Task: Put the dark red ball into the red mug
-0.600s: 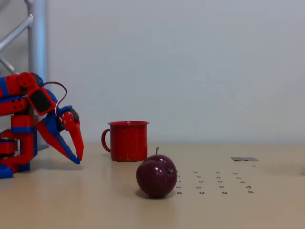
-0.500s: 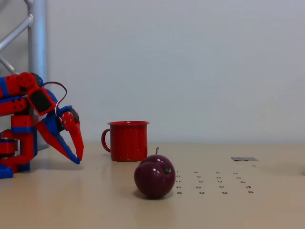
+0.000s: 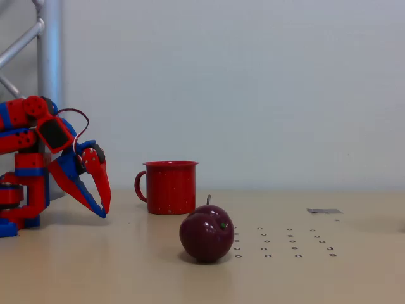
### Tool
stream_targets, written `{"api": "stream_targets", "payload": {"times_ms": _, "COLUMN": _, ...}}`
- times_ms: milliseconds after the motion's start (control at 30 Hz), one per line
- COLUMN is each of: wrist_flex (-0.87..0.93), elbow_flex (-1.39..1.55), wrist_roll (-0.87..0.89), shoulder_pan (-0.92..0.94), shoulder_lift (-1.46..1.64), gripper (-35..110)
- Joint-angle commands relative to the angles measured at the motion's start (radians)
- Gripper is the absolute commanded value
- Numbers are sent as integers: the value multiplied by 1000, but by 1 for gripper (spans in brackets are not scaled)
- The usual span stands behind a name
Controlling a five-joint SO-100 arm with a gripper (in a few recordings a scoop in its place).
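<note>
The dark red ball rocks slightly on the table — tool idle, tips together, red mug waiting.

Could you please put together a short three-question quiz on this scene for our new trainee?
1. True or false: the glossy dark red ball lies on the beige table, outside the red enamel mug.
2. In the fixed view, which way does the mug's loop handle point? A) left, toward the arm B) right C) at the camera
3. Fill in: the red and blue two-finger gripper points its tips down, near the table, holding ____.

Key: 1 true. 2 A. 3 nothing; the fingertips sit close together, and the ball lies apart from them, to the right.
</note>
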Motion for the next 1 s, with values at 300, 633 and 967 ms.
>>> {"api": "stream_targets", "payload": {"times_ms": 300, "wrist_flex": -74, "elbow_flex": 5, "wrist_roll": -147, "shoulder_pan": 106, "shoulder_lift": 74, "gripper": -2}}
{"api": "stream_targets", "payload": {"times_ms": 633, "wrist_flex": -167, "elbow_flex": -374, "wrist_roll": -719, "shoulder_pan": 391, "shoulder_lift": -255, "gripper": -2}}
{"api": "stream_targets", "payload": {"times_ms": 967, "wrist_flex": -525, "elbow_flex": -512, "wrist_roll": -1132, "shoulder_pan": 545, "shoulder_lift": -606, "gripper": 16}}
